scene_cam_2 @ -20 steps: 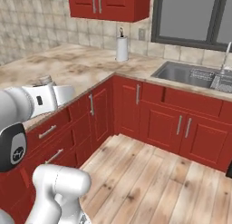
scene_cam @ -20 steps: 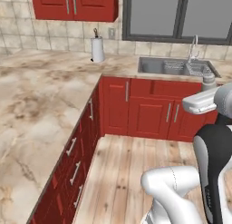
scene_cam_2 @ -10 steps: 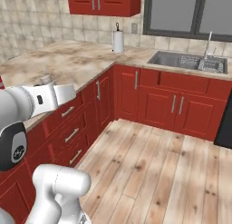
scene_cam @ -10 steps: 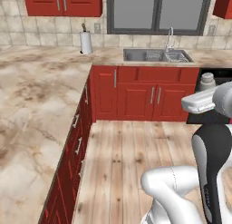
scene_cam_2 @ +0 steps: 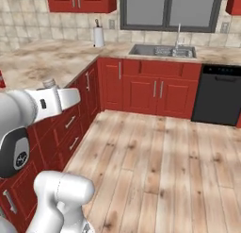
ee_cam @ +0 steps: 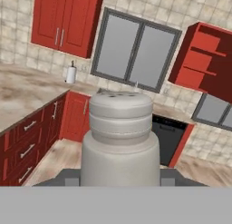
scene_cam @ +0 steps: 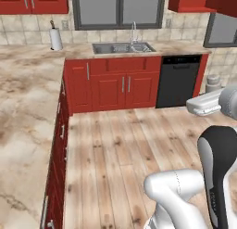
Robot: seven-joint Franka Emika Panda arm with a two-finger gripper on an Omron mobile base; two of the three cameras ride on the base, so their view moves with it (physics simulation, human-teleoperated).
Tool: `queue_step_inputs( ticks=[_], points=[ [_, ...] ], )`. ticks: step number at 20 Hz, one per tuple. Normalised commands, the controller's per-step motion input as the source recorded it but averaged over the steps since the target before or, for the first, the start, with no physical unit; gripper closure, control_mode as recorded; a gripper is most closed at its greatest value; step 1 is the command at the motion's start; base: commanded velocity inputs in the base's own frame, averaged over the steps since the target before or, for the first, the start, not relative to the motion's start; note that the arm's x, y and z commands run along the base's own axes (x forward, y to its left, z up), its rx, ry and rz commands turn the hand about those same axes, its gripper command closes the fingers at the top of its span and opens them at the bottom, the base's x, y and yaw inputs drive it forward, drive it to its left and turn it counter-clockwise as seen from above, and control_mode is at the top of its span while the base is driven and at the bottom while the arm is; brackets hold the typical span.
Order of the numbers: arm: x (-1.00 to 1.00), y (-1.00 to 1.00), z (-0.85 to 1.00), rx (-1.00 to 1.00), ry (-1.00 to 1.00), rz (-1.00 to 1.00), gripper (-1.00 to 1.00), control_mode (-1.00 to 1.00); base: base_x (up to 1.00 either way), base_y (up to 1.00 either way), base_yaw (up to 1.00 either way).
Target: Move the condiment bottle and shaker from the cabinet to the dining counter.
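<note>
Shaker in my grip
My fingers clamp the grey shaker (ee_cam: 119, 137) upright, facing the window (ee_cam: 131, 51) and sink counter (scene_cam: 162, 49).

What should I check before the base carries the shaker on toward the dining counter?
1. Shaker seated in the gripper: ok, it stands upright between the fingers in the hand view.
2. Shaker clear of the arm's own body: ok, its top sits above the hand.
3. Wood floor ahead free of obstacles: ok.
4. Open wall cabinet emptied of the condiment bottle: cannot tell, no bottle shows on its visible shelves.
5. Dining counter in sight for the drop: ok, the long marble counter runs along the left.
</note>
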Motion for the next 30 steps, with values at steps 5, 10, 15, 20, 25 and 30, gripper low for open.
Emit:
queue_step_inputs(
  ticks=[5,10,15,20,25,30],
  points=[
    [0.00,0.00,0.00,0.00,0.00,0.00,1.00,1.00,-1.00,0.77,-0.20],
    [0.00,0.00,0.00,0.00,0.00,0.00,1.00,1.00,-1.00,0.58,-0.18],
    [0.00,0.00,0.00,0.00,0.00,0.00,1.00,1.00,-1.00,0.06,-0.13],
    [0.00,0.00,0.00,0.00,0.00,0.00,1.00,1.00,-1.00,0.02,-0.09],
    [0.00,0.00,0.00,0.00,0.00,0.00,1.00,1.00,-0.96,0.52,0.00],
    [0.00,0.00,0.00,0.00,0.00,0.00,1.00,1.00,-0.14,1.00,0.00]
  ],
)
